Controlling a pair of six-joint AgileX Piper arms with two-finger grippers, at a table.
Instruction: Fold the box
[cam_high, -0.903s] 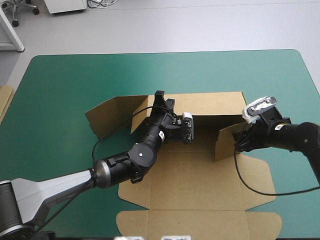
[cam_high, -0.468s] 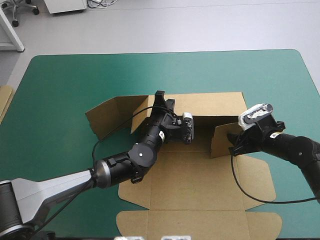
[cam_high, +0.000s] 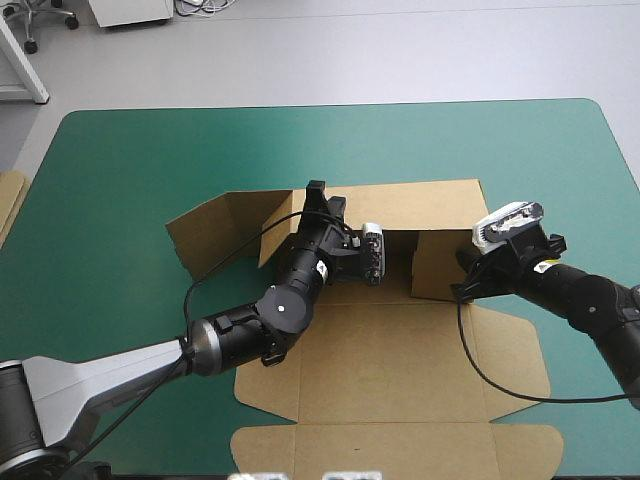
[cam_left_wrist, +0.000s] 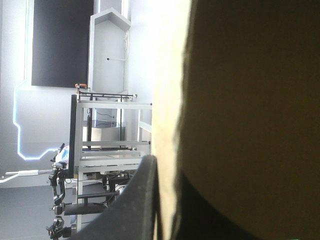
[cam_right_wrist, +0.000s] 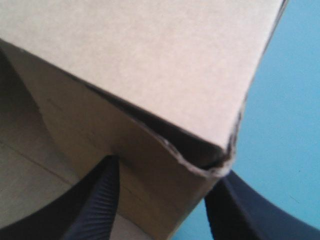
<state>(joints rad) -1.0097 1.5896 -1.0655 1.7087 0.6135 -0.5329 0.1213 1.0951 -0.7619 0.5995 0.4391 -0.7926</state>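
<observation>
"On the teal-green worktop (cam_high: 120, 160), where does the brown box (cam_high: 390, 360) lie?"

"Midway across, with its flat lid panel reaching toward the near edge. The far wall and both side flaps stand raised."

"And the grippers?"

"The left gripper (cam_high: 325, 200) is clamped on the far wall's top edge, one black finger (cam_left_wrist: 142, 200) pressed to the board. The right gripper (cam_high: 463, 279) is closing on the upright right wall, its fingers (cam_right_wrist: 97, 200) on either side of the board. A strip of more board (cam_high: 8, 200) shows at the worktop's left edge."
</observation>
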